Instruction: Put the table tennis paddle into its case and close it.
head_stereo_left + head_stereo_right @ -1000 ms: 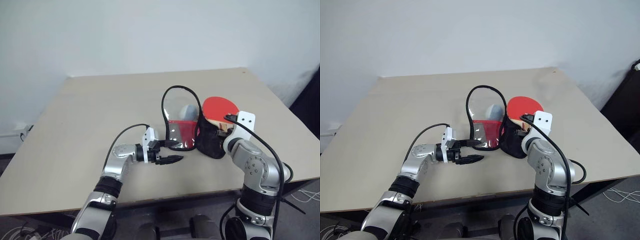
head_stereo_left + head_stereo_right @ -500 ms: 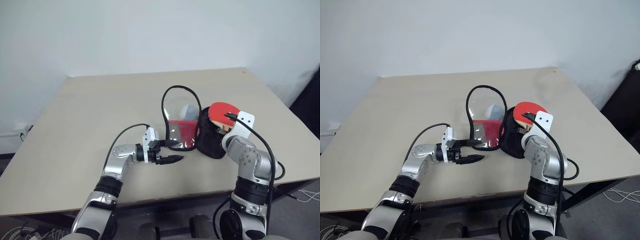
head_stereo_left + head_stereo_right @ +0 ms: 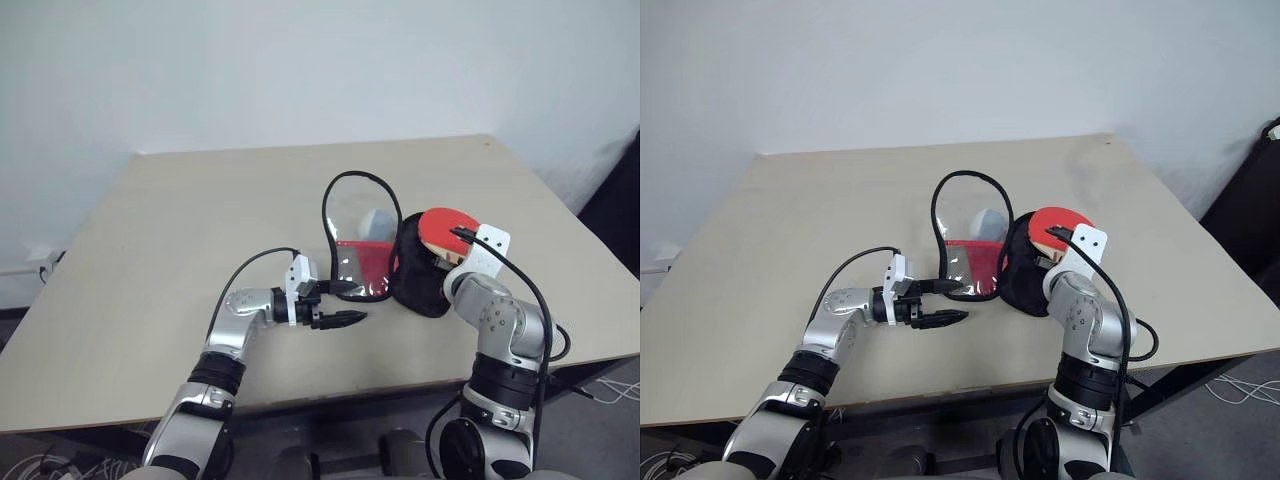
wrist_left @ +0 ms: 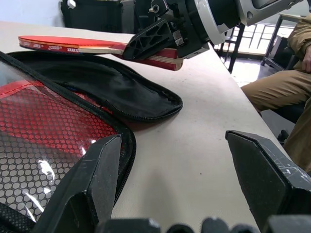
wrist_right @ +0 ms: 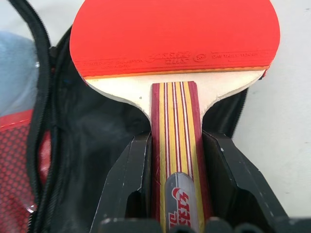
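Our right gripper [image 5: 177,194] clamps the table tennis paddle [image 5: 176,43] by its handle, over the open case [image 3: 385,255] near the desk's [image 3: 180,220] middle. Our left gripper [image 4: 194,194], jaws apart, borders the case's mesh flap; its wrist view shows a seated person's trouser leg [image 4: 272,92].

The table [image 3: 180,220] lies bare from 9 through 12 o'clock of the case [image 3: 372,262], so a gripper can pass freely there. The case stands open mid-table, its clear flap upright, the black half spread at 3 o'clock. The paddle [image 5: 175,43] hangs just over that half. At 8 o'clock the left gripper [image 3: 335,303] stands agape, blocking that near approach.
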